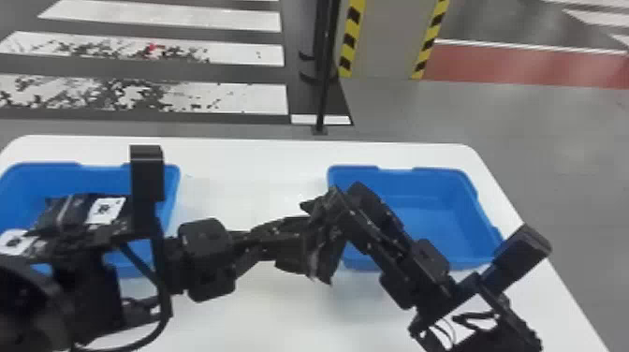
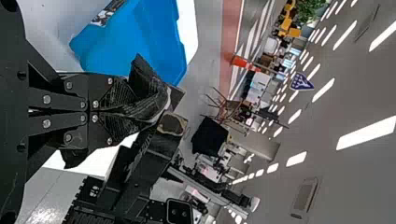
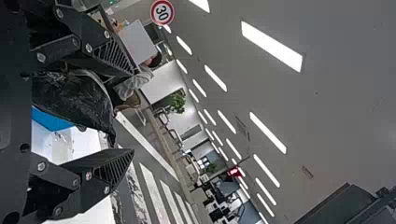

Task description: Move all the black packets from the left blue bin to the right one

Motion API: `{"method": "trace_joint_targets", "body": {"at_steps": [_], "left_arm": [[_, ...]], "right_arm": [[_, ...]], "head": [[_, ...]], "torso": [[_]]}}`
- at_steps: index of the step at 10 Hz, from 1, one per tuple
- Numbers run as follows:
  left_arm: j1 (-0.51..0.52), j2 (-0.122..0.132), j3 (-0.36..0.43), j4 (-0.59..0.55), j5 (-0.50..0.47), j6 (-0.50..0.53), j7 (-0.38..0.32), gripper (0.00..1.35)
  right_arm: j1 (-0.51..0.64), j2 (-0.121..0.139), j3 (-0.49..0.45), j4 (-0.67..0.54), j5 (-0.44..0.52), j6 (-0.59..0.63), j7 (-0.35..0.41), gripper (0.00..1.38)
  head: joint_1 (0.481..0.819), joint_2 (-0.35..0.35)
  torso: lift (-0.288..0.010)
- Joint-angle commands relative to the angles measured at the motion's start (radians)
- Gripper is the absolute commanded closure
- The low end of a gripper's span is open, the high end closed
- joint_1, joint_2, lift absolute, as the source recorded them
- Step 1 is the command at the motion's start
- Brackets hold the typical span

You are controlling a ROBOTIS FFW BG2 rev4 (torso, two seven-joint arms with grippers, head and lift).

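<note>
Over the table between the bins, my left gripper (image 1: 299, 241) is shut on a black packet (image 1: 322, 256). In the left wrist view the left gripper (image 2: 133, 109) pinches that packet (image 2: 152, 100), which is crumpled. My right gripper (image 1: 334, 208) meets it from the other side, by the right blue bin's far left corner. Seen from the right wrist, the right gripper (image 3: 130, 111) is open, with the packet (image 3: 70, 99) between its spread fingers, nearer one of them. The left blue bin (image 1: 171, 187) holds black packets (image 1: 75, 210) with white labels, partly hidden by my left arm. The right blue bin (image 1: 435, 220) shows bare inside.
Both bins stand on a white table (image 1: 252, 164). My left arm crosses above the left bin's near side, and my right arm passes over the right bin's near left part. Beyond the table's far edge stands a black pole (image 1: 323, 70).
</note>
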State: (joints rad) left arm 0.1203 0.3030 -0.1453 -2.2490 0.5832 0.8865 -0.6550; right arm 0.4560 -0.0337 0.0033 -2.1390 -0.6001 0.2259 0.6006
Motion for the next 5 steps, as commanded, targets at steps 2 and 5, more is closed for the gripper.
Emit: {"method": "trace_joint_targets", "body": {"at_steps": [2,5], "left_arm": [[-0.005,-0.002,0.0,0.0,0.003,-0.008,0.0,1.21],[-0.01,-0.002,-0.004,0.0,0.007,-0.01,0.0,1.21]], "right_arm": [[-0.002,-0.002,0.037,0.059,-0.128,0.012,0.001,0.99],[-0.007,-0.002,0.052,0.076,-0.124,-0.062,0.01,1.27]], "head": [[0.695,-0.131],[0.695,-0.106]], "torso": [[-0.185],[-0.185]]}}
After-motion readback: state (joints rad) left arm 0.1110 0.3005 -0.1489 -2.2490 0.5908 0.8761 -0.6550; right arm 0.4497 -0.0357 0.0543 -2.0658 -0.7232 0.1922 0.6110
